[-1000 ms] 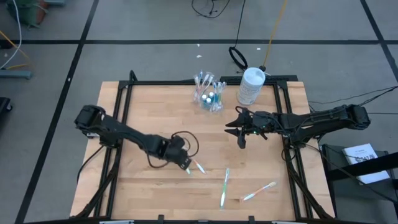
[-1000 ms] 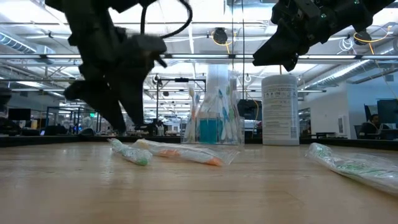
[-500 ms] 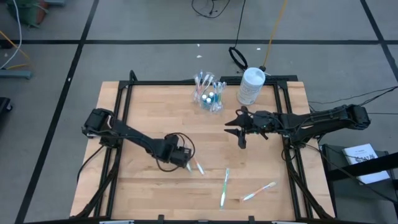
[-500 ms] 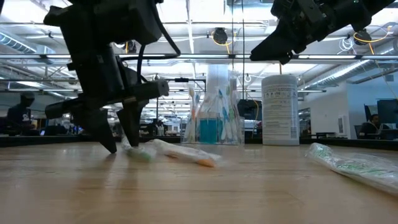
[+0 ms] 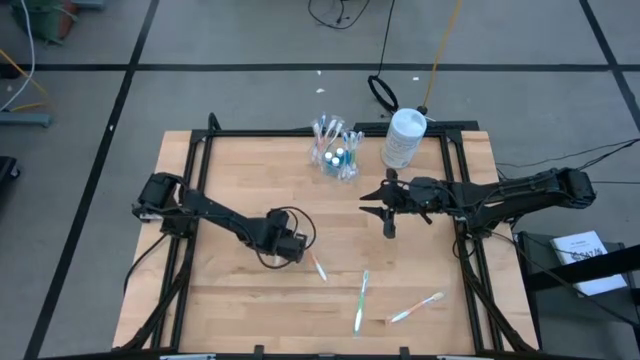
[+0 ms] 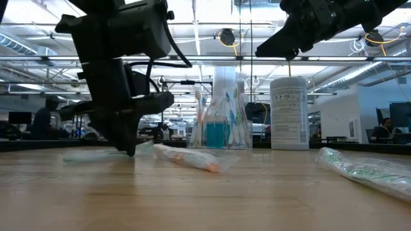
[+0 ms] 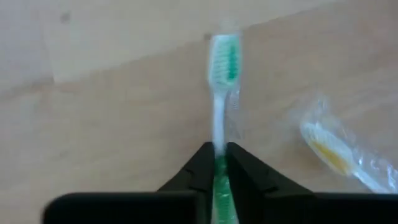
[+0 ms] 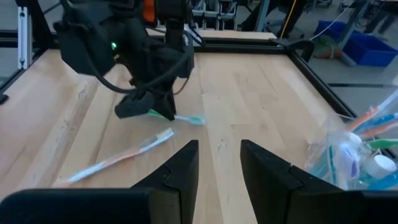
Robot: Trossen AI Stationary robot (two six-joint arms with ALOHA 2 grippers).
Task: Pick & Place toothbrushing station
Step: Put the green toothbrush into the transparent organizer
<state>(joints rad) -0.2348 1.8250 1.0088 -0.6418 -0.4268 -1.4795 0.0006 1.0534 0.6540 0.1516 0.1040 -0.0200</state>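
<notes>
Closing since a moment ago, the left gripper [image 7: 219, 163] now pinches the green toothbrush [image 7: 222, 81] by its handle, low on the table [image 5: 220, 300] at about seven o'clock from the clear holder [image 5: 335, 150]. An orange toothbrush [image 6: 186, 158] lies just beside it. The right gripper [image 5: 388, 222] hangs about a quarter open, holding nothing, at five o'clock from the holder. The pick looks made; next comes a lift and a carry toward the holder at twelve o'clock, bristle end kept up.
</notes>
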